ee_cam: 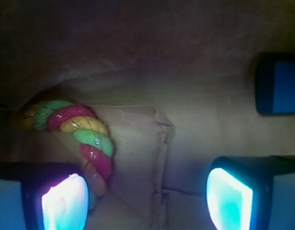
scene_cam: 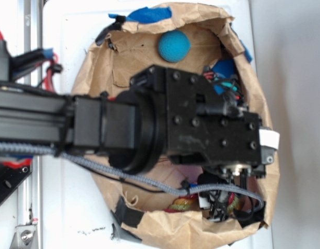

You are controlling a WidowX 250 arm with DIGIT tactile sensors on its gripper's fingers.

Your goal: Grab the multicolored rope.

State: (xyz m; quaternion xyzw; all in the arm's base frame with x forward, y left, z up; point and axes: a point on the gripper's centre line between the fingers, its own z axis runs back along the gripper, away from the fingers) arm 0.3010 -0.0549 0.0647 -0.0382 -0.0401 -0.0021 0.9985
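The multicolored rope point(ee_cam: 83, 132), twisted red, yellow and green, lies curved on the brown paper at the left of the wrist view. Its lower end reaches the inner side of my left fingertip point(ee_cam: 66, 203). My gripper point(ee_cam: 147, 199) is open, with nothing between the two glowing pads. In the exterior view the rope point(scene_cam: 182, 204) shows only partly below the black wrist, near the gripper point(scene_cam: 222, 199) low inside the bag.
A brown paper bag point(scene_cam: 149, 228) with raised walls surrounds the work area. A teal ball point(scene_cam: 174, 46) sits at its far side. A blue block point(ee_cam: 280, 86) lies at the right of the wrist view, also behind the arm point(scene_cam: 225, 70).
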